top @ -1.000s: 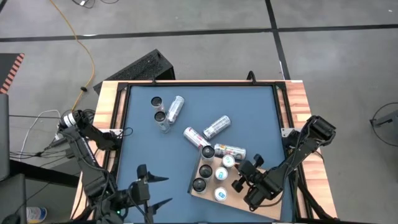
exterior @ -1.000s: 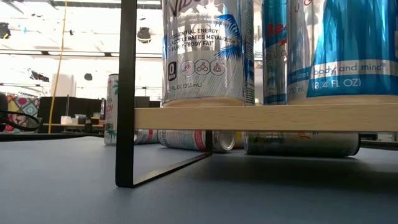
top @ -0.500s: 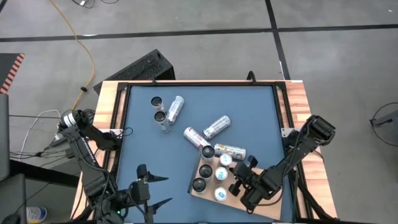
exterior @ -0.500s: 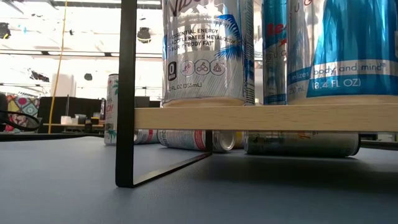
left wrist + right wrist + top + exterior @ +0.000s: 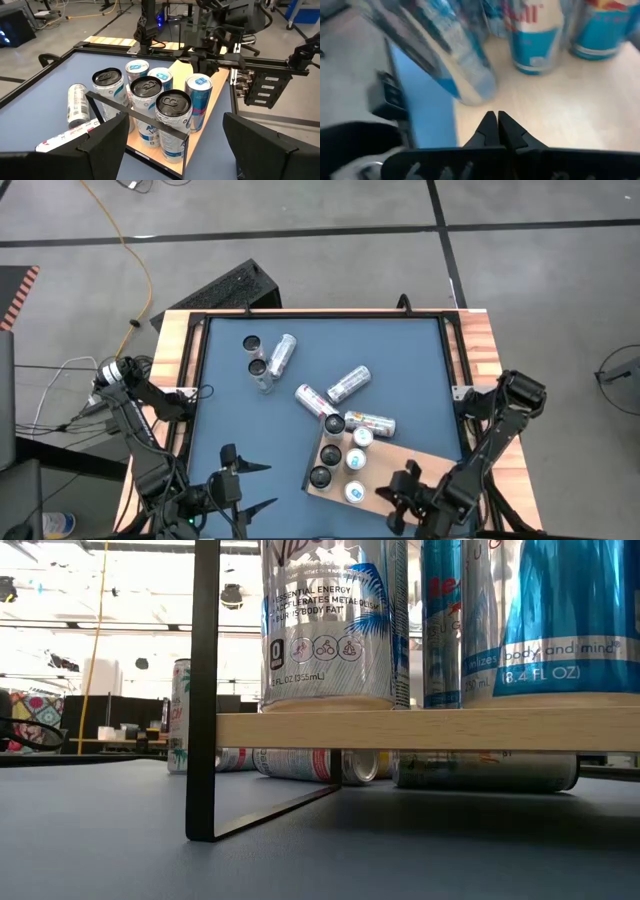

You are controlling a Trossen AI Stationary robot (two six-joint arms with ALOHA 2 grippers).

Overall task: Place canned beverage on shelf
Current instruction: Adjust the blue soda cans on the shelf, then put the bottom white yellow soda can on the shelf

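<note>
High cam stares straight down at the whole blue table (image 5: 240, 410) and both arms, while the low one sits right on the tabletop, super close to the shelf (image 5: 430, 728) edge, looking level into the room. Left wrist cam faces the cans (image 5: 150, 107) on the board from a bit back, right wrist cam is nearly on top of it; all four share the shelf.

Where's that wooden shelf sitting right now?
From above, the shelf sits at the table's near right, six cans upright on it, the right gripper beside it.
</note>
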